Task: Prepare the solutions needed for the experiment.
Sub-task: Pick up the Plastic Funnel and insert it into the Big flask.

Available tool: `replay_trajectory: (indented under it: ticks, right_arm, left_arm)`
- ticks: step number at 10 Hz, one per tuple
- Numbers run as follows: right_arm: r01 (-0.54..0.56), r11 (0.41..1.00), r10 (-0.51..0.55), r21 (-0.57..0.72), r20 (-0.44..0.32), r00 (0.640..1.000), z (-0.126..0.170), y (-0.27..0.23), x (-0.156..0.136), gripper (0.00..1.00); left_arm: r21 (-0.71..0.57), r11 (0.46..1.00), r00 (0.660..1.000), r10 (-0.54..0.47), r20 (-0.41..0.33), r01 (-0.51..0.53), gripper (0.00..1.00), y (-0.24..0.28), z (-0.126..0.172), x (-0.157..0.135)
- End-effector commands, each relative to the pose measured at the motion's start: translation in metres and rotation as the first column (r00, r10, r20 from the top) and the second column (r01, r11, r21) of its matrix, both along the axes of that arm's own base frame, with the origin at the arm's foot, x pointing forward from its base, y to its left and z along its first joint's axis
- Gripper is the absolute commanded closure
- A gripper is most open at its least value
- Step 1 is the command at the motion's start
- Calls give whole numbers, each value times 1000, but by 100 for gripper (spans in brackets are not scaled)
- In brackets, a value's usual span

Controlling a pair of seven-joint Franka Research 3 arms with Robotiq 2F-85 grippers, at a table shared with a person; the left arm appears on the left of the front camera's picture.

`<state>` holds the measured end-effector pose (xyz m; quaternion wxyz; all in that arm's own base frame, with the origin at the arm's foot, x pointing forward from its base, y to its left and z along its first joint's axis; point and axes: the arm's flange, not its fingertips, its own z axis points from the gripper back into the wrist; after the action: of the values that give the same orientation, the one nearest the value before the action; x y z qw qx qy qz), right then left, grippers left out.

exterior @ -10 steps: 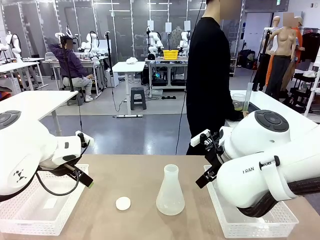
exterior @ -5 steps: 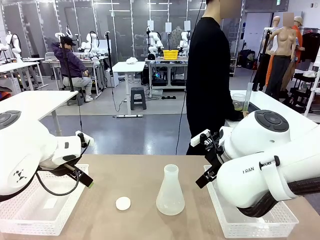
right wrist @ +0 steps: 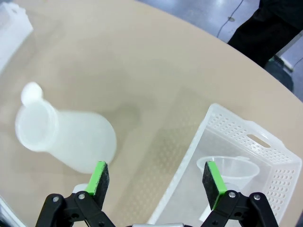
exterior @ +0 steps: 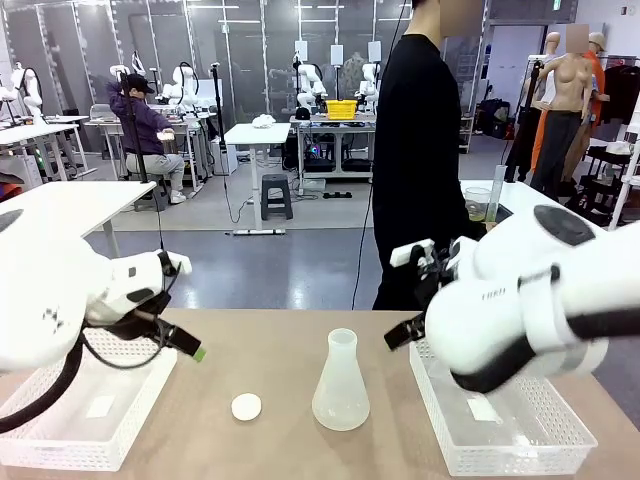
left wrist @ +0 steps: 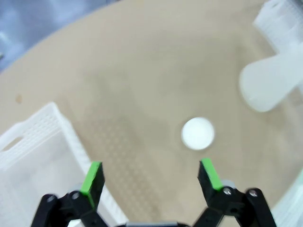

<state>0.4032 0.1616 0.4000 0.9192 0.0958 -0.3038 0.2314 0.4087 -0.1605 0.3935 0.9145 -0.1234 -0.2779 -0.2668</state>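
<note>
Inspecting left gripper: found spread wide, green pads well apart, nothing between them. Seen in left wrist view over bare tan table, with white round disc lying just above the right-hand pad, near centre frame. Noted at lower left of that view, a corner of left basket; at upper right, frosted conical flask, blurred. Placed in front view at left of centre, same gripper over the right-hand edge of left basket.

Inspecting right gripper: likewise found spread wide, gripping nothing. Noted in right wrist view, left of centre, the flask standing on the table with its mouth toward the left edge; at lower right, right basket containing a clear funnel. Placed in front view right of centre, same gripper by the upper-left corner of right basket.

Locating the solutions: seen in front view as a pale yellow-green layer in a clear beaker on a white table behind, right of centre, beside a person in black, well apart from both grippers. Unable to tell whether the flask holds any liquid.
</note>
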Motion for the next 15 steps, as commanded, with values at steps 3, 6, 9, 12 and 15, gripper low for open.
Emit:
replay_trajectory:
  ticks: [3, 6, 9, 12, 15]
  right_arm:
    - [24, 869, 29, 495, -99, 995, 27, -53, 29, 0]
    - [63, 864, 5, 500, -134, 991, 55, -48, 10, 0]
    - [63, 864, 5, 500, -134, 991, 55, -48, 10, 0]
    - [31, 858, 37, 513, -121, 992, 46, -43, 13, 0]
    - [123, 619, 126, 776, -252, 960, 38, -64, 39, 0]
  left_arm:
    - [-342, 939, 991, -58, -119, 14, 0, 51, 17, 56]
    - [-349, 937, 992, -46, -117, 2, 0, 58, 37, 39]
    - [-349, 937, 992, -46, -117, 2, 0, 58, 37, 39]
    - [-457, 889, 981, -110, -163, 24, 0, 55, 22, 54]
    - [-737, 670, 936, -198, -290, -87, 0, 79, 0, 77]
